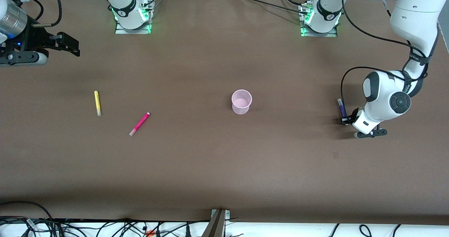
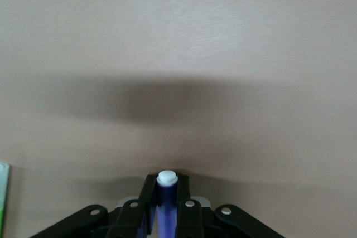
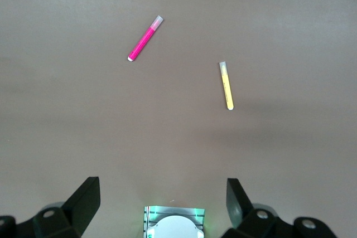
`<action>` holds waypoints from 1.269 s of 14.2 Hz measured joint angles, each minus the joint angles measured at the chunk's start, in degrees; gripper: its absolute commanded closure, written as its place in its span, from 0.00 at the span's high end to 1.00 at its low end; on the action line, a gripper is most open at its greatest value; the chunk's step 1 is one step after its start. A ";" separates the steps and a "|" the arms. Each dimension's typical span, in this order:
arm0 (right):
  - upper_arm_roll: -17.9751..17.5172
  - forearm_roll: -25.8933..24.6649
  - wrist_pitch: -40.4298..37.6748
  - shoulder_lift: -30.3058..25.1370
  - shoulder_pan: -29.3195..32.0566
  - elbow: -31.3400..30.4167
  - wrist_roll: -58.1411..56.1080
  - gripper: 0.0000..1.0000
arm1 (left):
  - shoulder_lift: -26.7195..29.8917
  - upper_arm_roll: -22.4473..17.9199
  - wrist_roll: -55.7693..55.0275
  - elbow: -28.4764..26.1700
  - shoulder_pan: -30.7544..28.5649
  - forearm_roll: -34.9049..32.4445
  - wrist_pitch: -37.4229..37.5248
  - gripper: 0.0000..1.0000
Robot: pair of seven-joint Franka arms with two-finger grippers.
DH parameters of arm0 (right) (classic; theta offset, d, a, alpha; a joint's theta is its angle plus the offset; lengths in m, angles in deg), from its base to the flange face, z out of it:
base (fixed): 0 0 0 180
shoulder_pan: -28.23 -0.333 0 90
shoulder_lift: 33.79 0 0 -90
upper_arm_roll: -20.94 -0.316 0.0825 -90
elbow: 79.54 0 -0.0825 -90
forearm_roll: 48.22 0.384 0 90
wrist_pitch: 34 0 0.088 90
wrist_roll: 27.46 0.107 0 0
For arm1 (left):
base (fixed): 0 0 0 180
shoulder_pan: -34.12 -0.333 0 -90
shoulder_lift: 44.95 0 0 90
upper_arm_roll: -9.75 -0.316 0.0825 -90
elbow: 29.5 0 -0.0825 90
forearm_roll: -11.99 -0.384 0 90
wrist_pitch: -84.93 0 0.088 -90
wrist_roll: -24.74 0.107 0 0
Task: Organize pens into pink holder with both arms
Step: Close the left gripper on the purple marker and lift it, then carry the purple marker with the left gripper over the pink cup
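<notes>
The pink holder [image 1: 241, 101] stands upright at the middle of the table. My left gripper [image 1: 346, 120] is low over the table at the left arm's end, shut on the purple-blue pen [image 1: 340, 106]. In the left wrist view the pen's white end [image 2: 167, 178] sticks out between the fingers [image 2: 148, 193]. The yellow pen [image 1: 97, 103] and the magenta pen [image 1: 139, 124] lie toward the right arm's end; both show in the right wrist view, yellow [image 3: 226, 86] and magenta [image 3: 146, 38]. My right gripper [image 1: 68, 45] is open and empty, up near that end [image 3: 162, 199]. A green sliver [image 2: 3, 199] shows at the left wrist view's edge.
The brown table [image 1: 224, 166] carries only the holder and the pens. The two arm bases [image 1: 132, 14] [image 1: 320, 17] stand along its edge farthest from the front camera. Cables hang along the edge nearest that camera.
</notes>
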 measured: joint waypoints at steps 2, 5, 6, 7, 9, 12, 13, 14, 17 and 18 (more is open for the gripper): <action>0.00 0.00 0.00 0.00 0.00 0.01 0.13 1.00 | 1.82 2.29 -0.06 2.92 0.12 0.00 7.30 0.00; 0.00 0.00 0.13 -0.01 0.00 0.12 0.20 1.00 | 4.23 3.96 0.57 9.45 0.16 0.65 19.77 0.00; 0.00 0.00 0.16 -0.01 0.00 0.14 0.20 1.00 | 4.51 4.39 2.15 11.56 0.15 1.73 22.94 0.00; 0.00 0.00 0.24 -0.01 0.00 0.15 0.21 1.00 | 4.59 4.68 4.73 13.26 0.15 4.12 25.35 0.00; 0.00 0.01 0.68 -0.01 0.00 0.15 0.22 1.00 | 4.58 4.72 11.69 14.51 -0.24 12.24 26.96 0.00; 0.03 1.57 1.54 -0.01 0.00 0.15 0.22 1.00 | 4.38 4.79 23.20 14.51 -1.47 25.28 27.35 0.00; 0.06 1.95 1.58 -0.01 0.00 0.15 0.22 1.00 | 4.38 5.32 26.07 14.52 -1.55 29.29 27.88 0.00; 0.08 2.10 1.58 -0.01 0.00 0.15 0.22 1.00 | 4.38 6.60 27.49 14.55 -1.59 32.30 28.59 0.00; 0.11 2.24 1.70 -0.01 0.01 0.15 0.22 1.00 | 4.40 12.13 31.37 14.83 -1.51 40.00 29.20 0.00; 0.12 2.25 1.71 -0.01 0.01 0.15 0.22 1.00 | 4.40 13.92 34.62 14.90 -1.37 43.07 29.20 0.00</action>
